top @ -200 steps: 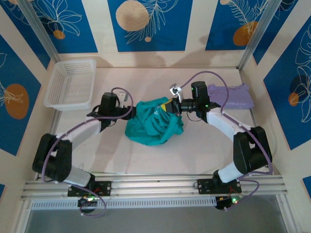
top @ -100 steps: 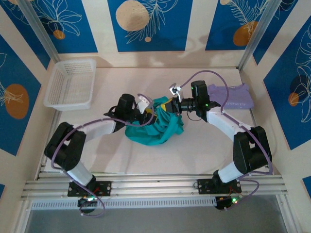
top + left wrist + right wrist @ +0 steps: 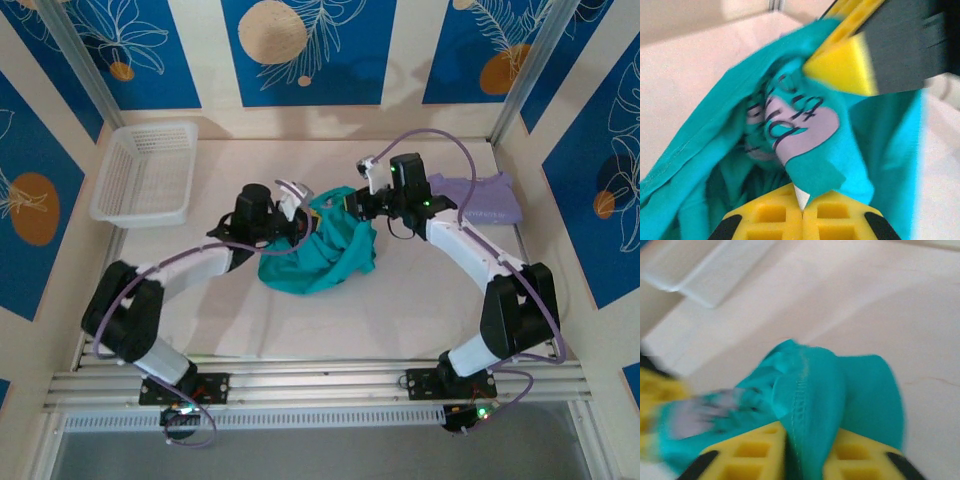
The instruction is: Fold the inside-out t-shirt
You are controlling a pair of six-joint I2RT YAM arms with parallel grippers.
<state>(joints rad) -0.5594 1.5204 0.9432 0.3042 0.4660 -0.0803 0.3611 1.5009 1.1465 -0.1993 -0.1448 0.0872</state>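
The inside-out t-shirt [image 3: 320,255] is a teal bunch on the table's middle, raised at its top between both arms. My left gripper [image 3: 298,212] comes in from the left, and in its wrist view the left gripper [image 3: 803,210] is shut on a point of teal cloth [image 3: 815,172] with a white tip. A pale patch with dark marks [image 3: 800,122] sits just above it. My right gripper [image 3: 350,200] holds the shirt's top edge from the right. In its own view the right gripper [image 3: 807,455] has a stitched fold [image 3: 805,390] pinched between its yellow pads.
A white mesh basket [image 3: 145,170] stands at the back left. A folded lavender shirt [image 3: 485,198] lies at the back right, behind the right arm. Bare table [image 3: 330,320] lies in front of the shirt toward the arm bases.
My left gripper moved right into the shirt and shut on its cloth. My right gripper shifted a little back and right, the shirt's top edge following it.
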